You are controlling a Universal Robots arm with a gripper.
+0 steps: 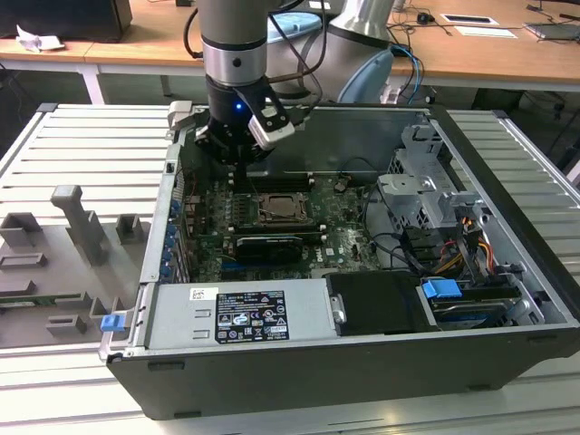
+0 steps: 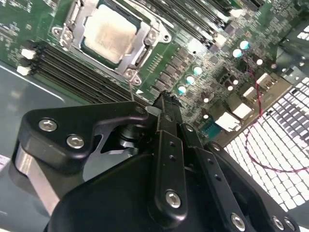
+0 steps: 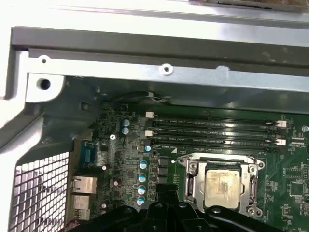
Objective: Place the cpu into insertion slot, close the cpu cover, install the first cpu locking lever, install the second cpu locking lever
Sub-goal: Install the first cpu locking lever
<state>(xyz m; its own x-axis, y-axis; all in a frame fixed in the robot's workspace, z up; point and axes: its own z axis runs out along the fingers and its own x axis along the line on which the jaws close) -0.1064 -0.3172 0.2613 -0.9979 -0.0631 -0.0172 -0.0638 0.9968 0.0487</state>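
— So, where is the chip?
— In the second wrist view the pale square chip [image 2: 110,33] lies flat in its socket [image 2: 91,50], on the green board [image 2: 203,67] inside the open computer case [image 1: 317,385].
— And the cover?
— The silver cover frame [image 2: 144,47] is down over the socket, and the chip's top shows through its cut-out. Whether the two locking levers are latched, I cannot tell.
— The gripper?
— Its black jaws are pressed together and hold nothing. In the exterior view the gripper [image 1: 241,165] hangs over the board, off to the exterior view's left of the socket and apart from it.
— What lies around?
— Long black memory slots [image 3: 212,129] run alongside the socket. In the first wrist view a row of blue-topped capacitors [image 3: 143,176] stands near it, with a perforated grille [image 3: 38,193] at the case's edge. In the exterior view a black graphics card [image 1: 267,246] sits on the side of the socket nearer the camera, and a grey power box [image 1: 181,313] lies along the near wall. The case rests on a ribbed metal table [image 1: 82,154].
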